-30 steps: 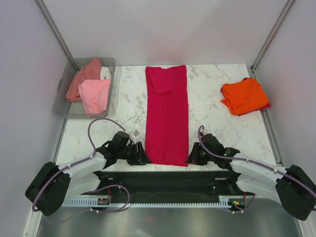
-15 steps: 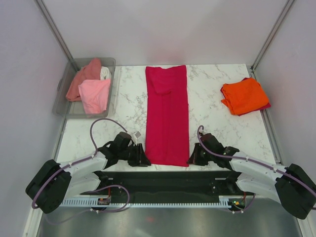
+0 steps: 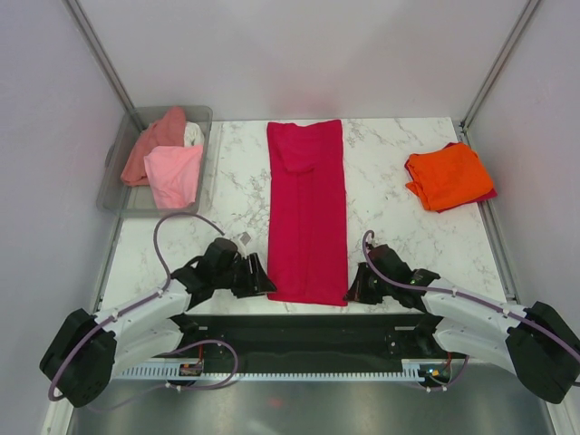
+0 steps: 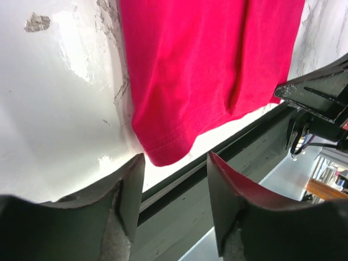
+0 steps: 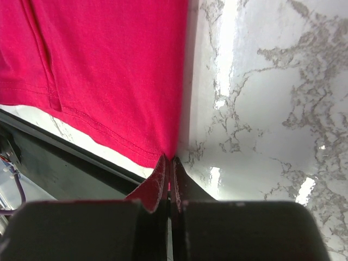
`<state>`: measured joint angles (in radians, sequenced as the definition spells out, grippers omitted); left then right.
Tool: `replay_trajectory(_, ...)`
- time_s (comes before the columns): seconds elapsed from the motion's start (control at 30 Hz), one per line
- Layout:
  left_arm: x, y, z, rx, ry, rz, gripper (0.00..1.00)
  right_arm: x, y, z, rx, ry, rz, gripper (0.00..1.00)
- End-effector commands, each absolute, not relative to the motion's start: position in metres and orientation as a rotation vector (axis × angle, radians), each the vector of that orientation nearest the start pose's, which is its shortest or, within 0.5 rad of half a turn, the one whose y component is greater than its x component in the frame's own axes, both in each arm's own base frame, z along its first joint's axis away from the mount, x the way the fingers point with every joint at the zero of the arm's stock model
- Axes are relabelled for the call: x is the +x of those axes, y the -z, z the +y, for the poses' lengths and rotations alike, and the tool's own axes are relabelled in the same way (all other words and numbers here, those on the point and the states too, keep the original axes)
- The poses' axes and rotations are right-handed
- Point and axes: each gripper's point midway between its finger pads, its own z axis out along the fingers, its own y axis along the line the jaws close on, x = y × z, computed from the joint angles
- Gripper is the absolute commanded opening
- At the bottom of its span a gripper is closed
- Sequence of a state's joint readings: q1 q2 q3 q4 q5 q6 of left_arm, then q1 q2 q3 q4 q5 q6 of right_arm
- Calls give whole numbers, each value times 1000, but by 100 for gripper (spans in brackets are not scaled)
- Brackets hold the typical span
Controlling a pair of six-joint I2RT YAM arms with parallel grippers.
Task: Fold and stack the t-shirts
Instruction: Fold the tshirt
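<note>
Crimson t-shirt point(image 3: 306, 213) folded to a long strip, flat down the middle of marble table point(image 3: 399, 227), near hem at front edge. Right gripper point(image 5: 169, 166) clenched on near-right hem corner; left gripper point(image 4: 174, 179) spread, fingers point(image 4: 128, 187) either side of near-left corner, not gripping. Orange t-shirt point(image 3: 447, 175) folded far right.

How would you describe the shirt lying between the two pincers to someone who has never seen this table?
Start at the white marble table; down its middle, far edge to near edge, runs the crimson t-shirt, folded into one long narrow strip. The orange t-shirt to its right is a short bundle, and the pink t-shirts are heaped in the grey bin at left.
</note>
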<state>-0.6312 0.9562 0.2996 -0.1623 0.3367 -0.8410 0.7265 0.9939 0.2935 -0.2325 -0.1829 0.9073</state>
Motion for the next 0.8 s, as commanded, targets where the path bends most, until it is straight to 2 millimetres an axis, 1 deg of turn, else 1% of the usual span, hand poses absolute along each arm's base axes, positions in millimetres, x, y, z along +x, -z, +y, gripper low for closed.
replay_trajectory(0.0,158,-52,-219,-168,1047,2559,54,129,-19,196,143,-795,2707,0)
replay_trajectory(0.03,161,-50,-222,-179,1057,2562,49,130,-20,197,143,-799,2705,0)
replay_trajectory(0.07,160,-49,-223,-182,1061,2566,47,130,-21,197,143,-800,2703,0)
replay_trajectory(0.1,161,-45,-224,-185,1058,2580,45,131,-22,198,141,-802,2700,0)
replay_trajectory(0.17,159,-40,-226,-182,1070,2600,38,132,-23,199,138,-805,2698,0)
replay_trajectory(0.23,153,-34,-224,-182,1071,2623,33,132,-25,200,140,-813,2695,0)
replay_trajectory(0.27,152,-33,-223,-179,1068,2625,24,131,-24,200,138,-812,2698,0)
replay_trajectory(0.3,149,-31,-221,-175,1066,2626,20,132,-25,200,137,-814,2696,0)
replay_trajectory(0.33,149,-36,-222,-165,1082,2604,16,131,-25,200,135,-814,2698,0)
replay_trajectory(0.37,148,-35,-220,-167,1082,2602,6,131,-24,199,132,-809,2703,0)
replay_trajectory(0.4,145,-34,-218,-170,1080,2605,4,131,-24,199,130,-808,2703,0)
replay_trajectory(0.43,144,-36,-217,-165,1085,2594,4,130,-23,199,126,-806,2704,0)
replay_trajectory(0.57,136,-35,-213,-159,1085,2610,3,130,-24,199,119,-805,2711,0)
replay_trajectory(0.67,133,-35,-213,-152,1098,2614,2,132,-30,201,118,-818,2695,0)
replay_trajectory(0.77,134,-39,-214,-141,1103,2611,2,136,-38,202,120,-821,2669,0)
